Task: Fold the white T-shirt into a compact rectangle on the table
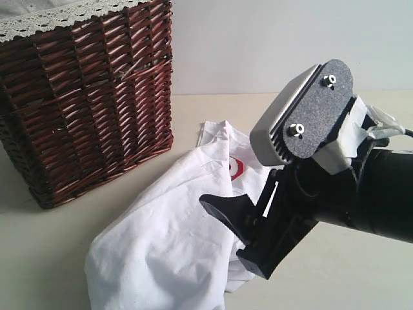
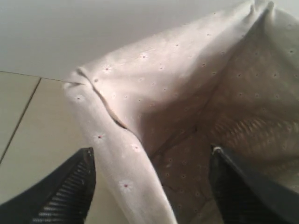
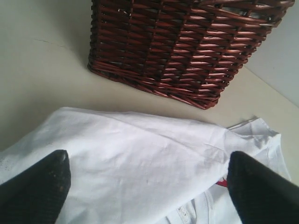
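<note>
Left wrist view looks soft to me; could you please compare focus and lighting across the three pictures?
Left wrist view: dim, warm-tinted, the basket liner blurred. Right wrist view: evenly lit, white T-shirt and wicker basket sharp, jaws blurred. Exterior view: soft light, faint shadow beside the basket, no glare.

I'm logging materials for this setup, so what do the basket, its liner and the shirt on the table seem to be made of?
Basket: woven wicker or rattan, glossy reddish-brown, going by the interlaced strands.
Liner: thin off-white cloth, matte, with a lace edge and a tiny flower print.
White T-shirt: soft matte fabric, probably cotton, judging by its loose creases.
</note>
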